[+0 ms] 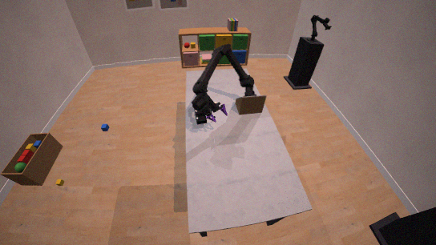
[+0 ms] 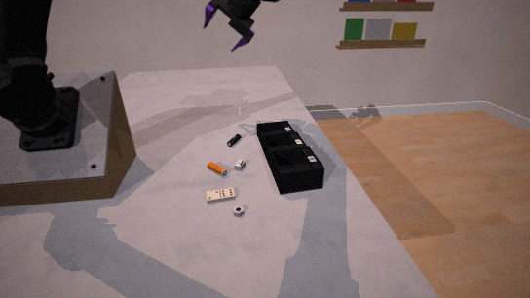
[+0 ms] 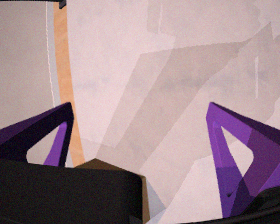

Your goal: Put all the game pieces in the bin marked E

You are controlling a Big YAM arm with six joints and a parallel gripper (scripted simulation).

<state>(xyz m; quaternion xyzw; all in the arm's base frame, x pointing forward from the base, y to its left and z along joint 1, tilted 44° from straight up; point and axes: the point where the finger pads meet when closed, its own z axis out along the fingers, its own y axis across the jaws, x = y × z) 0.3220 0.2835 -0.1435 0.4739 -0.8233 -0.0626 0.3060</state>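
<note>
Domino (image 2: 220, 194) and die (image 2: 239, 165) lie on the table (image 2: 195, 240), just left of the black bin row (image 2: 290, 162); neither is binned, so all work remains. Orange battery (image 2: 216, 167), black battery (image 2: 234, 140) and nut (image 2: 238, 210) lie among them. Gripper (image 2: 225, 27) hangs high, jaws fully apart, empty. Table edge runs close beyond the bins; open room above.

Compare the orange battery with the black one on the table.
The orange battery is bright with a silvery end; the black battery is dark all over. The orange one looks longer. The orange one lies nearer the domino, the black one nearer the bins. Both are small cylinders lying flat.
</note>
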